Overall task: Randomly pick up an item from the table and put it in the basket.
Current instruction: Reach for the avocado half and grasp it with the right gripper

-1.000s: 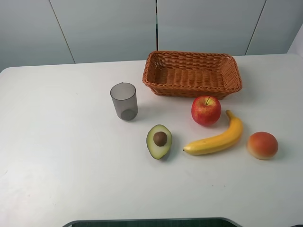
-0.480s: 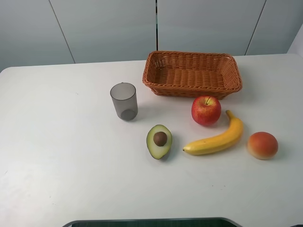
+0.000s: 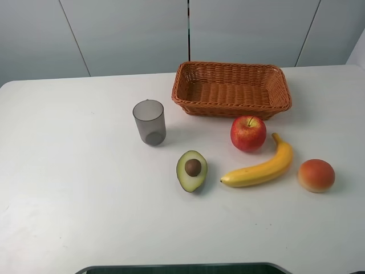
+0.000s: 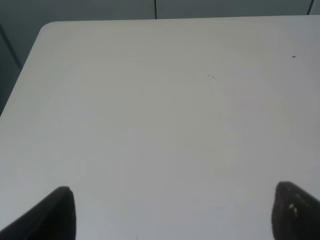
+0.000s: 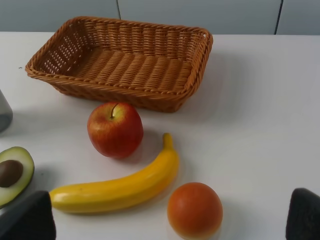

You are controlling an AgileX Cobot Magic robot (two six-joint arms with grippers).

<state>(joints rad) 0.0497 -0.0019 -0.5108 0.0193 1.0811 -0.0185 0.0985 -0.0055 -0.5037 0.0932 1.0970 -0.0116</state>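
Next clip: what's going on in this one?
Nothing is being handled yet. The halved avocado lies on the table with a red apple, a banana, an orange-red fruit and a grey cup. The basket behind them holds nothing. The left gripper is open over bare tabletop. The right gripper is open too, facing the fruit and basket.

Red apple (image 5: 115, 130) between wicker basket (image 5: 150, 100) and yellow banana (image 5: 120, 189).
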